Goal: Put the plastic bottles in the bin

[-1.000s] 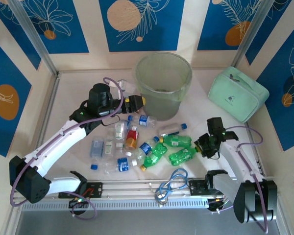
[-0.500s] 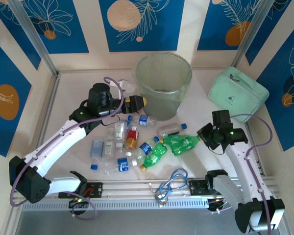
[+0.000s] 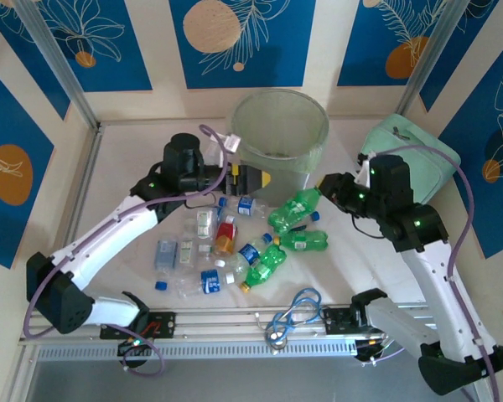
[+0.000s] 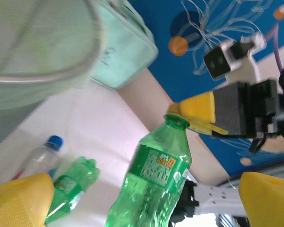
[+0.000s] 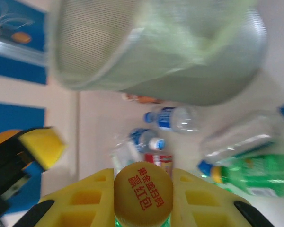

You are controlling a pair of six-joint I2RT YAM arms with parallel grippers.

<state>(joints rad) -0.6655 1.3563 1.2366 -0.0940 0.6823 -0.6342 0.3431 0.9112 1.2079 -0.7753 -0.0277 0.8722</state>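
My right gripper is shut on the yellow cap of a crushed green plastic bottle. The bottle hangs tilted above the table, in front of the bin's lower right side. The bin is a tall pale green bucket at the back middle. My left gripper stands wide open beside the bin's front left wall with nothing between its yellow fingers; the held green bottle hangs beyond them. Several more bottles, clear with blue labels, red-labelled and green, lie on the table below both grippers.
A mint-green zippered case lies at the back right, close behind my right arm. A coiled blue cable rests at the near edge. Patterned blue and cream walls enclose the table on three sides.
My right gripper closed on the green bottle's cap and lifted it off the table, up and left toward the bin. My left gripper opened fully and shifted right along the bin's front.
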